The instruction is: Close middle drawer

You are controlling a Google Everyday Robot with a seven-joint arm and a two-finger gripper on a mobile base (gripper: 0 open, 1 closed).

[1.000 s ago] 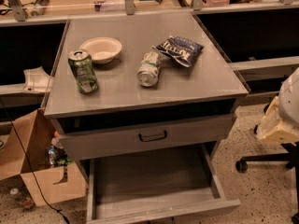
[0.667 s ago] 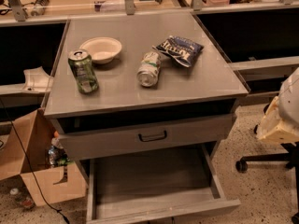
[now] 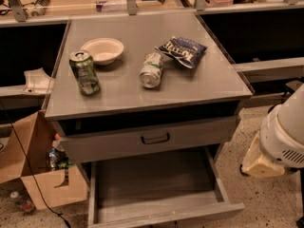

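Currently the middle drawer (image 3: 156, 184) stands pulled far out, low and near. My arm (image 3: 280, 137) waits at right; its gripper is in view at lower right, but I cannot tell its state. An off-centre push could jam the drawer or topple the upright can (image 3: 84, 72).

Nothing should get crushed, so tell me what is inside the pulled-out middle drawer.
The middle drawer shows a bare grey floor, nothing on it. Its back part is hidden under the top drawer. The gripper is in view at lower right, but I cannot tell its state.
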